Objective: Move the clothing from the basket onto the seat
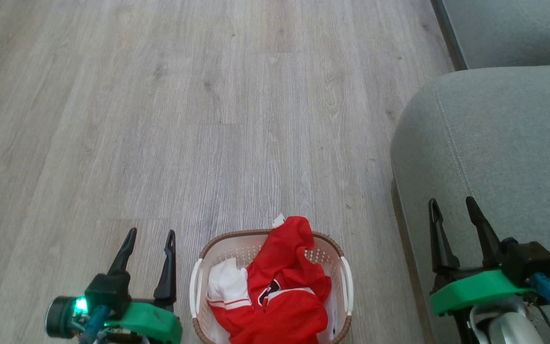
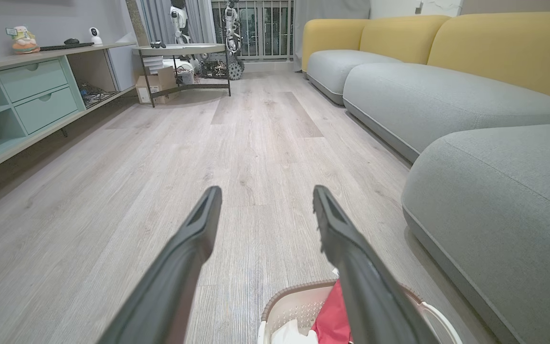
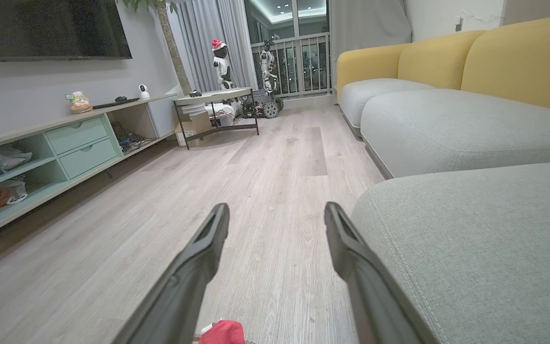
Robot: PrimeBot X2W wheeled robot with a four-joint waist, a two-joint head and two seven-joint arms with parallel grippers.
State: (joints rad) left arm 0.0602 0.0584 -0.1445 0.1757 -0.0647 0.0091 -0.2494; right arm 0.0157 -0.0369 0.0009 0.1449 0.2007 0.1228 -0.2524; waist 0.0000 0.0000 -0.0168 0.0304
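- My left claw (image 1: 151,232) is spread as wide as it goes. Its two dark fingers point forward over the wooden floor (image 1: 208,119), and it has hold of nothing.
- My right claw (image 1: 450,200) is just as wide and just as empty. Its fingers hang above the near corner of the seat (image 1: 494,143).
- Both arms are low at my sides, with the fingers aimed ahead rather than down. Neither reaches toward the load.
- The basket (image 1: 227,237) stands on the floor between my claws, just beside the left one. Its near rim is cut off by the bottom of my head view.
- The clothing (image 1: 280,286) is red sportswear with white cuffs, thin stripes and a black-and-white emblem. It lies crumpled inside the basket, with one fold heaped above the far rim.
- The seat is to my right, near the basket but apart from it, and no red cloth is on the part I can see.
- I judge the first pick has not begun.
- Next, I should tip a claw downward over the basket, probably the left one as it is nearer, and close it on that raised fold. Then I should lift until the trailing cloth clears the rim and carry it right to the cushion.
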